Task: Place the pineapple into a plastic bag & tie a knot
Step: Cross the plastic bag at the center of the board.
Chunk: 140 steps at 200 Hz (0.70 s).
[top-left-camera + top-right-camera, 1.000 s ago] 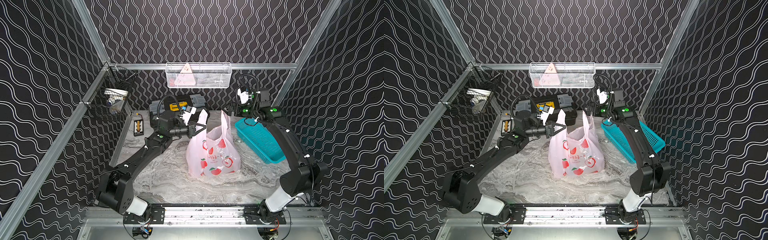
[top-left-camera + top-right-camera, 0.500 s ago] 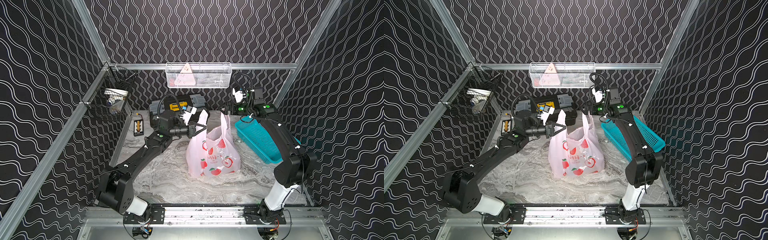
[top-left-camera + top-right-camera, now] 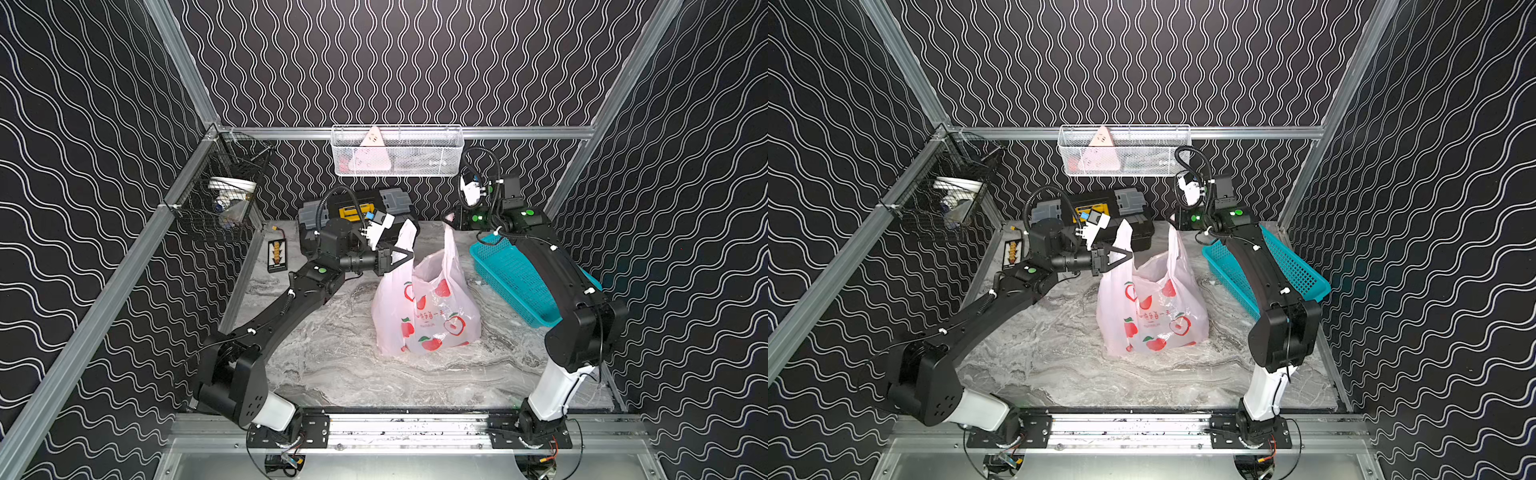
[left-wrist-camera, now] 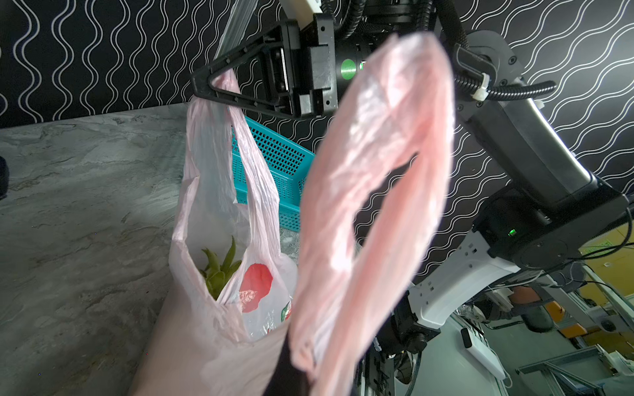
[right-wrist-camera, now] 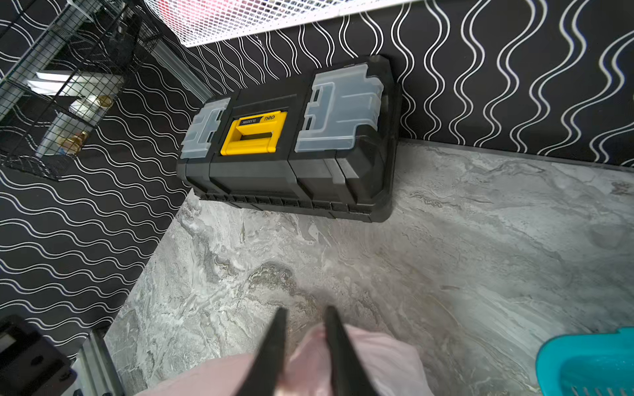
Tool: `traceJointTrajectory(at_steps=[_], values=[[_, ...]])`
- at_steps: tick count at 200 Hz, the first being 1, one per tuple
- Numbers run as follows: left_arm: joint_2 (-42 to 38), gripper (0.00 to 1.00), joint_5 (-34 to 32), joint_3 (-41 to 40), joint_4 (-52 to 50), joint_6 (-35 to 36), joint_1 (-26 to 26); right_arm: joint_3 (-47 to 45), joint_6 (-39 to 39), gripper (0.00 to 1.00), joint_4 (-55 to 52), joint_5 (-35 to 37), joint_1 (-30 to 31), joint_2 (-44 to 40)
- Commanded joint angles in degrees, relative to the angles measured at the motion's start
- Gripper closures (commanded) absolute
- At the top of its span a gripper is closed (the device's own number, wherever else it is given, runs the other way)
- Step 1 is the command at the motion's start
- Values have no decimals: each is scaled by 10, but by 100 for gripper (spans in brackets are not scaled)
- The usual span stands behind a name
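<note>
The plastic bag [image 3: 428,316] stands upright in the middle of the desk [image 3: 340,361], its pale pink skin printed with red apples and red writing. Its mouth gapes open at the top. Through that opening, the left wrist view shows the green leafy crown of the pineapple [image 4: 221,271] down inside the bag.

The two loop handles are pulled up apart from each other and are not tied. The left gripper [image 3: 409,252] reaches in from the left and is closed on the bag's left handle [image 3: 409,232], holding it raised above the bag's left shoulder. In the left wrist view this loop fills the foreground, blurred. The right gripper [image 4: 206,82] comes from the far right and is closing on the top of the right handle [image 3: 451,249], which runs straight up from the bag. In the right wrist view, pink film is bunched between its two dark fingers [image 5: 274,343].

The teal basket [image 3: 511,274] lies on the right of the desk, just beside the bag and partly under the right arm. A black toolbox [image 5: 284,147] with a yellow grip sits against the far wall, behind the left gripper. A white wire basket [image 3: 397,151] hangs on the far wall above it, and a black wire basket [image 3: 220,203] hangs on the left wall.
</note>
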Motion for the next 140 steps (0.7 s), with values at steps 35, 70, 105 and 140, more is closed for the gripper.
traceJointTrajectory(at_steps=[35,70,105,140], values=[[22,100,-52,65,-134,86,-1,-29,22,100,6,-76,48,-86],[38,100,-134,110,-234,125,0,-76,16,100,-4,-96,98,-125],[75,100,-154,154,-288,157,-14,-86,0,100,-26,-116,144,-127],[87,100,-146,157,-293,209,-52,-77,19,100,-23,-92,159,-111]])
